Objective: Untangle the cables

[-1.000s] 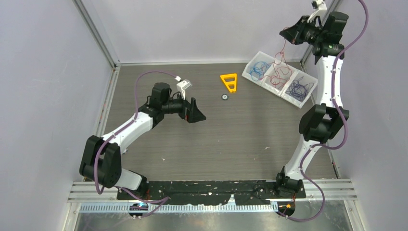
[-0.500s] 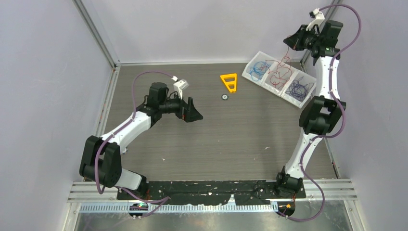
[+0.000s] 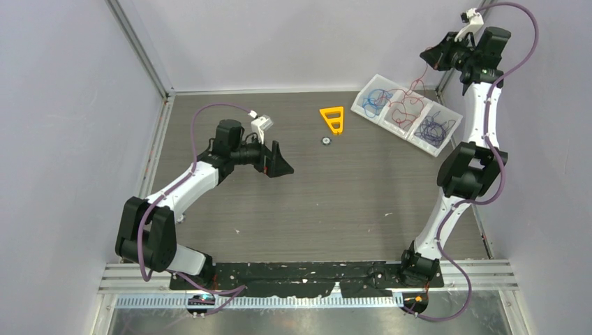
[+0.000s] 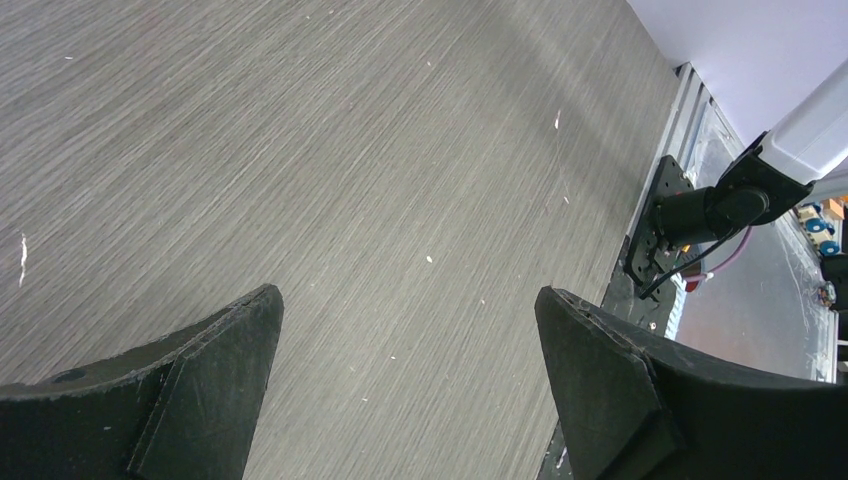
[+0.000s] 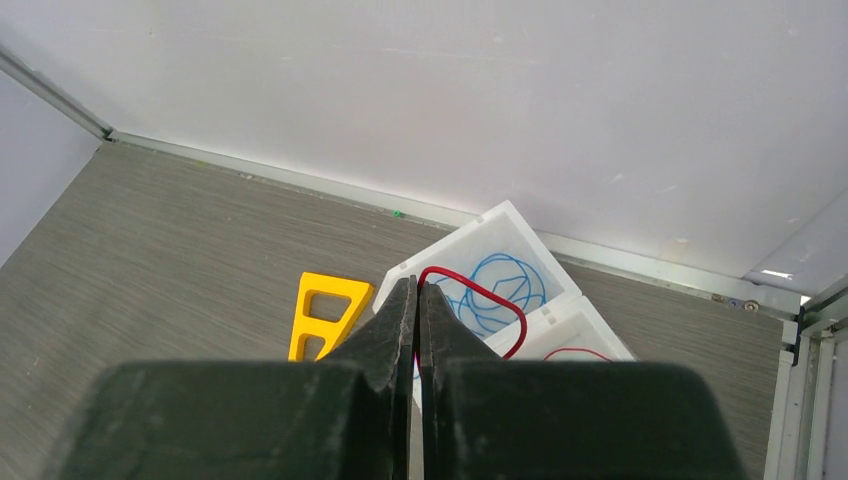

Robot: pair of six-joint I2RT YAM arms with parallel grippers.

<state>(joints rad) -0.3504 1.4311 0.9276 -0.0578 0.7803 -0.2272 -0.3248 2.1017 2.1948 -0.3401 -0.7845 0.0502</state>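
Note:
The cables lie sorted in a white three-part tray point(image 3: 357, 99) at the back right: blue cables point(image 3: 378, 100) in the left part, red cables point(image 3: 403, 109) in the middle, dark purple cables point(image 3: 434, 129) in the right. My right gripper point(image 3: 431, 57) is raised high above the tray and shut on a red cable point(image 3: 419, 78) that hangs down into the middle part. In the right wrist view the shut gripper point(image 5: 418, 287) pinches the red cable point(image 5: 480, 291), above the blue cables point(image 5: 502, 289). My left gripper point(image 3: 285, 162) is open and empty over bare floor, as the left wrist view point(image 4: 408, 300) shows.
An orange plastic triangle point(image 3: 333, 118) lies left of the tray, and it also shows in the right wrist view point(image 5: 326, 314). A small round dark part point(image 3: 325, 140) lies just below it. Walls and metal frame rails close in the back and sides.
My right gripper has come down a little and moved right with the red cable. The left arm shifted slightly left earlier and is now still.

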